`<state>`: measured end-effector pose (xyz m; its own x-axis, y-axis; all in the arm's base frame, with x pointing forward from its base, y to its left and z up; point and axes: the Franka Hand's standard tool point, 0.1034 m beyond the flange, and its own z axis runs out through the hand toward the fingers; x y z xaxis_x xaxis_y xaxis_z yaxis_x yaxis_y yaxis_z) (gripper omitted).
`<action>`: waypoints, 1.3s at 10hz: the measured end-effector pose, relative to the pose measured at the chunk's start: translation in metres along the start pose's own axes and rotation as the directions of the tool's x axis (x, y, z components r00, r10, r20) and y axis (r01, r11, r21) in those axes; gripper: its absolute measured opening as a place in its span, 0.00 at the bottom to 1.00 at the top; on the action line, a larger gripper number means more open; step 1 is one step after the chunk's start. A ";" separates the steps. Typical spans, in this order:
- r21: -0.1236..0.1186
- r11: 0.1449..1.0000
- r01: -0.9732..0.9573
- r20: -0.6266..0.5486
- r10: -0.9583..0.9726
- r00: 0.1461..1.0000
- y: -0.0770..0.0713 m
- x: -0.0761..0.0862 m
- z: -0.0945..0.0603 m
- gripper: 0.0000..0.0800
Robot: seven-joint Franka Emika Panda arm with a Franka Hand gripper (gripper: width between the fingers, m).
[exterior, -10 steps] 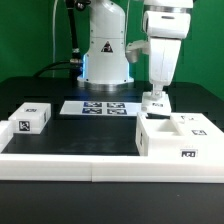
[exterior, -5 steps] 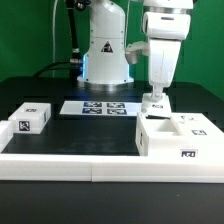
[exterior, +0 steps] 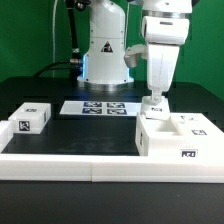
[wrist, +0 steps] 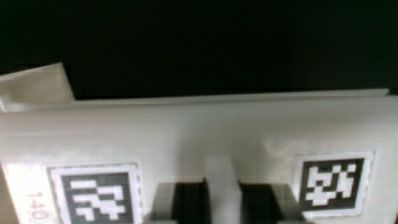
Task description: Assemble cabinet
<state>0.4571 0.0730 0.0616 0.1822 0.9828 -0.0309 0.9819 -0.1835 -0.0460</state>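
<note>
I see the fingers clamped on a small tagged white block right of centre, just above the cabinet box on the bench.

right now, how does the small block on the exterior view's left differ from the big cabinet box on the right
The small block is far smaller than the cabinet box. The block looks closed on its visible faces; the box has open recesses on top. The block stands alone; the box sits under the arm. Both are white, tagged, and rest on the black table.
</note>
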 end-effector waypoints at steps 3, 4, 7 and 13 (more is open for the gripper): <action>0.000 1.000 0.000 0.000 0.000 1.000 0.000 0.000 0.000 0.09; 0.000 1.000 0.000 0.000 0.000 1.000 0.000 0.000 0.000 0.09; -0.007 0.998 0.055 -0.005 -0.055 0.998 0.005 -0.002 0.001 0.09; 0.006 0.993 0.119 0.003 -0.119 0.993 0.015 -0.004 0.000 0.09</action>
<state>0.4707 0.0661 0.0614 0.0641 0.9975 -0.0284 0.9963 -0.0656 -0.0551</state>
